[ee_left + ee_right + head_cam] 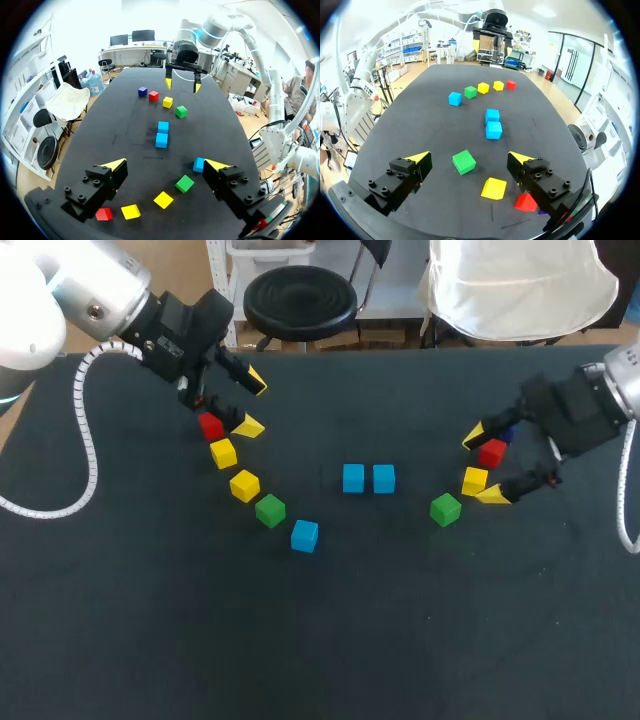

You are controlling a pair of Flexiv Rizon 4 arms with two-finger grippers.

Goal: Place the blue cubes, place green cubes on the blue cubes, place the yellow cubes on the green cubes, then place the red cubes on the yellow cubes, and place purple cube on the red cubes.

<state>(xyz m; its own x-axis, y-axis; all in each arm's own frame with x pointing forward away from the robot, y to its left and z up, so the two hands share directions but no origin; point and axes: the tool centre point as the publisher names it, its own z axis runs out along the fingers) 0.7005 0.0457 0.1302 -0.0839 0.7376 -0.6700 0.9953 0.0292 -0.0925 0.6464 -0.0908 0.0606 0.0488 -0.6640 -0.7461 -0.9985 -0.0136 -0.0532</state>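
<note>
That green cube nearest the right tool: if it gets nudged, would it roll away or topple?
Probably neither: the green cube rests flat on one face with square edges, so it should slide on the black table rather than roll. It looks rigid and small, so likely light.

Matt dark table (330, 620); smooth cubes (353, 478)

Three cameras, one table (320, 640)

Head view: high and behind, looking down on the whole dark table. Wrist views: low and close over opposite ends, facing each other across it. Shared by all three: the pair of blue cubes (354, 478) (162, 134) (493, 123) at mid-table.
</note>
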